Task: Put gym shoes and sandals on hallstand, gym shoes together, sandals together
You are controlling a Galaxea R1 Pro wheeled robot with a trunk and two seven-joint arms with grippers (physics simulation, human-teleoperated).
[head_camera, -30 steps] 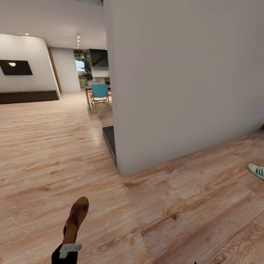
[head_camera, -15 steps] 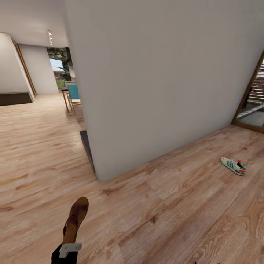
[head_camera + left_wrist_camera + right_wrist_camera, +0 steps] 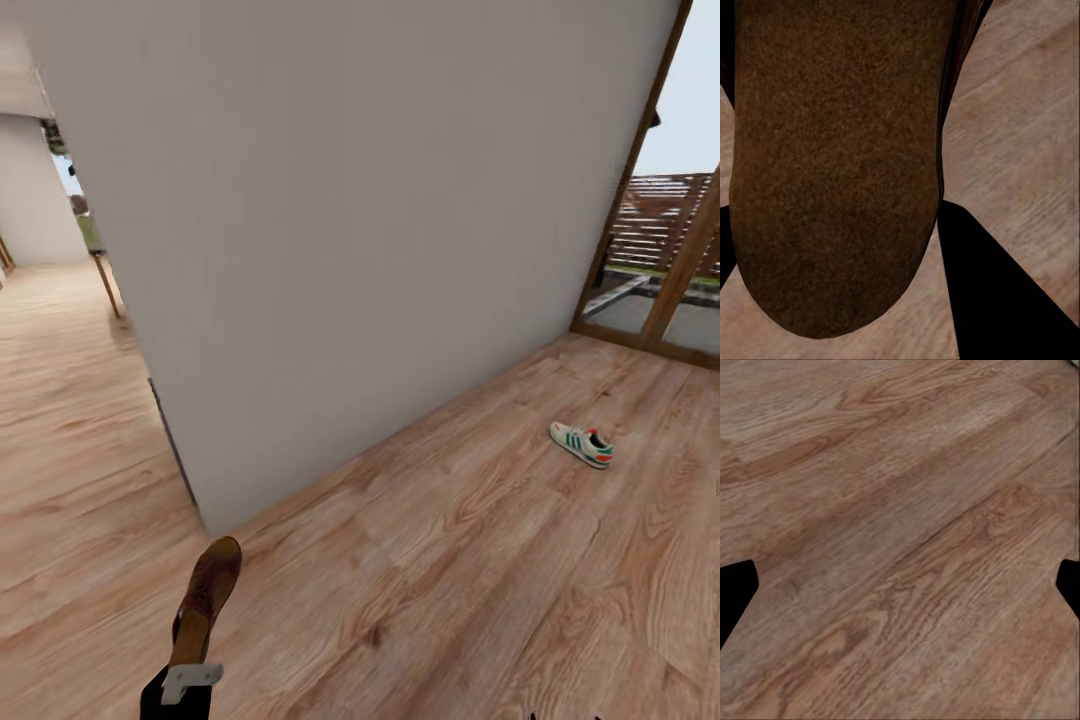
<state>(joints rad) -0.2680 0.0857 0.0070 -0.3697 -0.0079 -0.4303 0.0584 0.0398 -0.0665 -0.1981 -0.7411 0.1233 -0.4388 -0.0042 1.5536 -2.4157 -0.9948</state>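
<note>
My left gripper (image 3: 190,672) grips a brown sandal (image 3: 205,598), toe pointing forward. My right gripper (image 3: 900,585) hangs spread wide above the corridor floor (image 3: 450,580). One gym shoe (image 3: 580,445) lies there near the glass door (image 3: 670,270).

A brown sandal (image 3: 205,592) with a speckled sole; a white gym shoe (image 3: 580,444), green-striped, red at the tongue; light brown knotted wood-grain floor (image 3: 450,600); a plain pale grey wall (image 3: 360,220).
</note>
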